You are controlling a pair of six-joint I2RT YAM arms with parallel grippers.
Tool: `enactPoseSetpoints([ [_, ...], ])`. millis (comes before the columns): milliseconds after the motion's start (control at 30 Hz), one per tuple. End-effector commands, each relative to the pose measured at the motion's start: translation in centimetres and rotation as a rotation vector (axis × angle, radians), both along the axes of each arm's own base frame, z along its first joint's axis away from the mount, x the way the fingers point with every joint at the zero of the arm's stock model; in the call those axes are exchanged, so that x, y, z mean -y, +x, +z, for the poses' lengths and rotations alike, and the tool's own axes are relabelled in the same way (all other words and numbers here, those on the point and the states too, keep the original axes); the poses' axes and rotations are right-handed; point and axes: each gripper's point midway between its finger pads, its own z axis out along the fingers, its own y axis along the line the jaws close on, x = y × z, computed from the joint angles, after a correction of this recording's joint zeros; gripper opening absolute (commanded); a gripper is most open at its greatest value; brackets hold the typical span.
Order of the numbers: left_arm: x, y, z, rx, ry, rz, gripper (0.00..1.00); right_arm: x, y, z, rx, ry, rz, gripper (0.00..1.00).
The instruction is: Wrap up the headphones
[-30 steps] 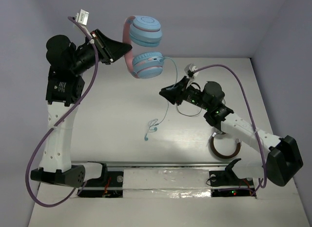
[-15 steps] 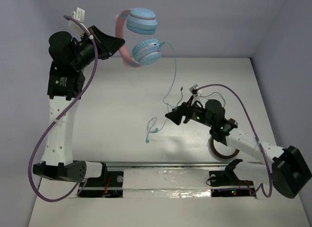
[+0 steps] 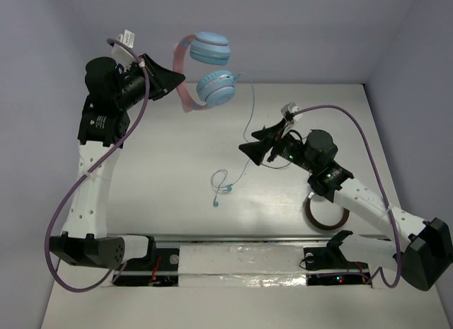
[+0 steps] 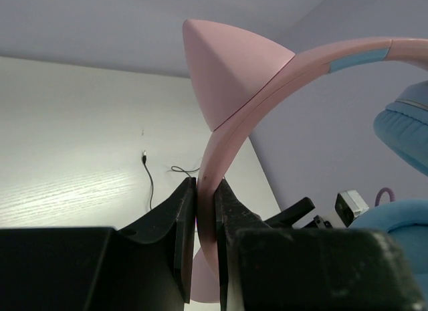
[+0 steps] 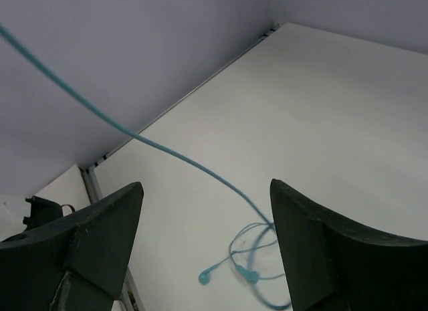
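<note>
**Headphones aloft, cable trailing**

Left tool (image 4: 205,188) clenched on the smooth pink headband (image 4: 281,63), holding the headphones (image 3: 214,88) high over the far-left part of the table (image 3: 163,152). Two round light-blue earcups (image 3: 210,49) sit right of that tool (one above the other in the overhead view). Thin light-blue cable (image 5: 175,158) drops from the lower cup to a loose coil on the matte white table. Right tool (image 3: 248,148) released, fingers spread, with the cable crossing the gap between them.

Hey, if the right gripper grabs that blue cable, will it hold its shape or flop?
Probably floppy: the cable sags from the earcup and coils loosely on the table. Likely slippery too, being thin against the right gripper's wide-open jaws.
</note>
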Motion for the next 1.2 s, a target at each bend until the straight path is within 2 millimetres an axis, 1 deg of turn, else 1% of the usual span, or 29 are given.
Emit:
enactPoseSetpoints([
  [0, 0.0, -3.2, 6.0, 0.191, -0.045, -0.035, 0.00, -1.4, 0.0, 2.7, 0.102, -0.016, 0.074, 0.82],
  [33, 0.0, -3.2, 5.9, 0.190, -0.045, -0.034, 0.00, -1.5, 1.0, 2.7, 0.099, -0.022, 0.042, 0.82],
  [100, 0.0, -3.4, 5.9, 0.189, -0.041, -0.034, 0.00, -1.1, 1.8, 2.8, 0.113, -0.050, 0.000, 0.82],
  [167, -0.2, -3.4, 5.7, 0.183, -0.029, -0.024, 0.00, -0.4, 1.7, 3.4, 0.130, -0.047, -0.032, 0.77],
  [233, -0.2, -3.3, 5.3, 0.171, -0.025, -0.023, 0.00, -0.1, 1.3, 4.0, 0.147, -0.033, -0.032, 0.76],
  [267, -0.1, -3.3, 5.1, 0.167, -0.027, -0.029, 0.00, -0.2, 1.2, 3.9, 0.148, -0.031, -0.022, 0.76],
  [333, 0.0, -3.3, 5.0, 0.170, -0.038, -0.037, 0.00, -1.1, 0.8, 3.4, 0.133, -0.038, 0.037, 0.76],
  [367, 0.1, -3.1, 4.4, 0.155, -0.041, -0.040, 0.00, -1.6, 0.6, 3.2, 0.127, -0.040, 0.065, 0.77],
  [400, 0.2, -3.2, 4.3, 0.151, -0.044, -0.047, 0.00, -2.1, 0.8, 2.5, 0.101, -0.040, 0.084, 0.77],
  [433, 0.3, -3.1, 4.0, 0.148, -0.047, -0.053, 0.00, -2.5, 0.6, 2.8, 0.115, -0.021, 0.111, 0.78],
  [500, 0.6, -3.3, 3.9, 0.142, -0.062, -0.072, 0.00, -3.3, 0.4, 2.0, 0.088, -0.009, 0.152, 0.78],
  [533, 0.6, -3.4, 4.1, 0.147, -0.064, -0.072, 0.00, -3.6, 0.0, 2.0, 0.094, -0.001, 0.186, 0.78],
  [600, 0.5, -3.2, 4.2, 0.150, -0.060, -0.067, 0.00, -3.8, -0.2, 1.7, 0.079, 0.011, 0.204, 0.77],
  [667, 0.5, -3.4, 4.5, 0.157, -0.058, -0.069, 0.00, -3.6, 0.1, 1.5, 0.079, 0.024, 0.179, 0.63],
  [700, 0.5, -3.3, 4.5, 0.158, -0.057, -0.071, 0.00, -3.3, 0.3, 1.7, 0.073, 0.035, 0.151, 0.42],
  [767, 0.4, -3.3, 4.4, 0.156, -0.049, -0.064, 0.00, -1.8, 1.2, 2.6, 0.077, 0.055, 0.037, 0.26],
  [833, 0.3, -3.3, 4.5, 0.161, -0.041, -0.057, 0.00, 0.0, 2.0, 3.2, 0.063, 0.076, -0.081, 0.17],
  [867, 0.3, -3.2, 4.3, 0.157, -0.040, -0.055, 0.00, 0.9, 1.3, 4.3, 0.084, 0.098, -0.097, 0.18],
  [900, 0.3, -3.2, 4.3, 0.158, -0.039, -0.055, 0.00, 1.3, 0.9, 4.7, 0.084, 0.110, -0.102, 0.23],
  [933, 0.3, -3.3, 4.2, 0.158, -0.040, -0.057, 0.00, 1.6, 0.3, 4.8, 0.086, 0.113, -0.096, 0.37],
  [967, 0.3, -3.2, 4.2, 0.157, -0.040, -0.057, 0.00, 2.0, -0.6, 5.3, 0.100, 0.124, -0.085, 0.43],
  [1000, 0.3, -3.2, 4.1, 0.156, -0.041, -0.057, 0.00, 2.1, -1.0, 5.3, 0.107, 0.120, -0.072, 0.49],
  [1033, 0.3, -3.1, 4.1, 0.159, -0.042, -0.057, 0.00, 1.9, -1.8, 5.0, 0.105, 0.101, -0.033, 0.57],
  [1067, 0.4, -3.0, 3.8, 0.151, -0.044, -0.056, 0.00, 1.6, -2.3, 4.7, 0.104, 0.086, -0.005, 0.59],
  [1100, 0.4, -3.0, 3.8, 0.149, -0.046, -0.060, 0.00, 1.4, -2.6, 4.8, 0.113, 0.069, 0.021, 0.63],
  [1133, 0.4, -3.0, 3.7, 0.149, -0.047, -0.061, 0.00, 0.8, -3.4, 4.1, 0.102, 0.047, 0.082, 0.65],
  [1167, 0.5, -3.0, 3.6, 0.145, -0.051, -0.063, 0.00, 0.4, -3.5, 3.8, 0.094, 0.034, 0.107, 0.65],
])
